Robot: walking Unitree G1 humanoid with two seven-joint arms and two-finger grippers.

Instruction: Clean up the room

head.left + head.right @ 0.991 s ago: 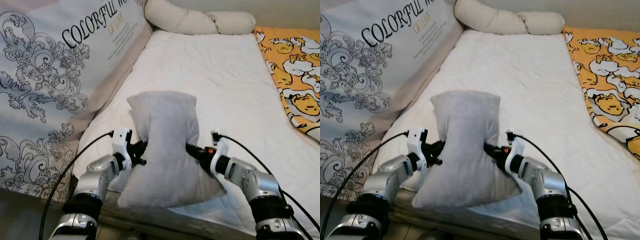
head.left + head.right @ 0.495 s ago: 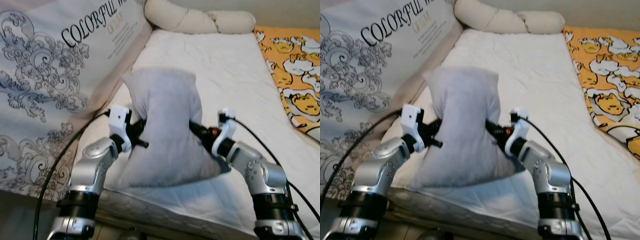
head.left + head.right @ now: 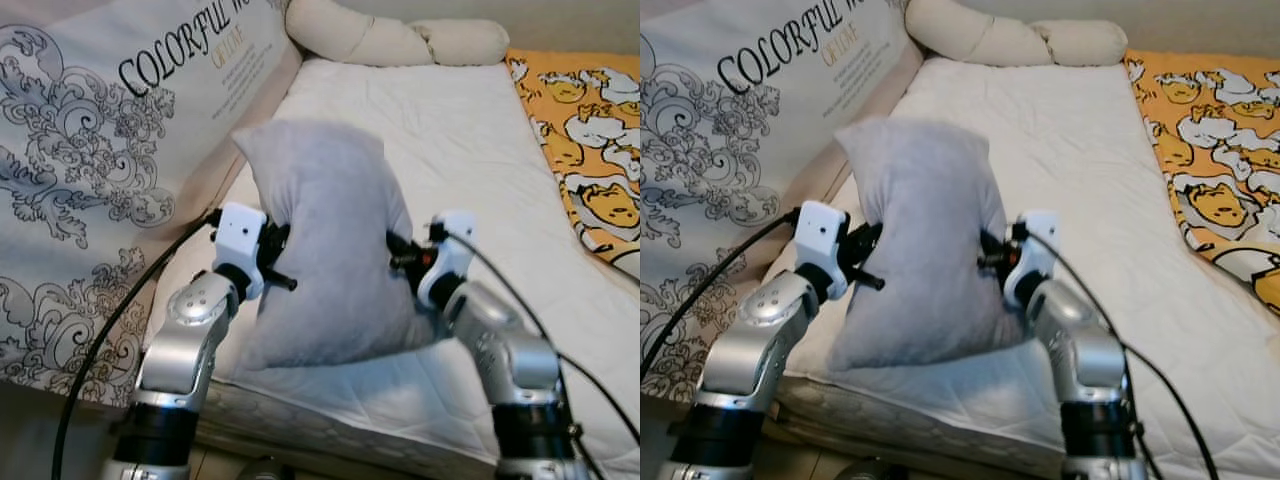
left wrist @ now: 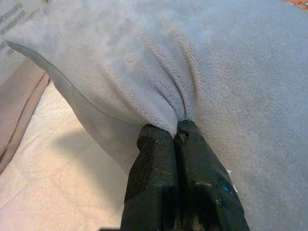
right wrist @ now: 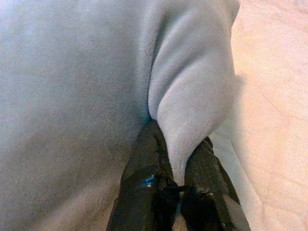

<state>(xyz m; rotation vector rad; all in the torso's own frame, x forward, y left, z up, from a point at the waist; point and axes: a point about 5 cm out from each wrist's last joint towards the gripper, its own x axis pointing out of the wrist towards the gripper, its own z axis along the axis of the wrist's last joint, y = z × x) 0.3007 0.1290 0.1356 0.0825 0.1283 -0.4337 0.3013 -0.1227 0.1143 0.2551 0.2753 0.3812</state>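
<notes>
At far left a large printed cushion (image 3: 110, 150) bearing ornate scrollwork and the word "COLORFUL" leans along the side of the bed (image 3: 450, 130). Just right of it, the left claw (image 4: 177, 132) is pinched tight on a fold in the left flank of the grey pillow (image 3: 325, 250), its two black fingers (image 4: 154, 168) pressed together with fabric bunched between them. The pillow stands upright between both arms, over the near left part of the white mattress, its lower edge at or just above the sheet. On the pillow's right flank the right claw (image 5: 175, 154) is clamped on a thick ridge of the same fabric. Further right lies an orange blanket (image 3: 585, 150) with cartoon figures, and a long cream bolster (image 3: 400, 42) rests at the far end of the bed.

The risk, as I judge it, lies in the grips: each claw holds only a pinch of soft plush, so a quick swing or uneven pull between the arms could slide the fabric free, and the pillow would topple off the near edge to the floor.
</notes>
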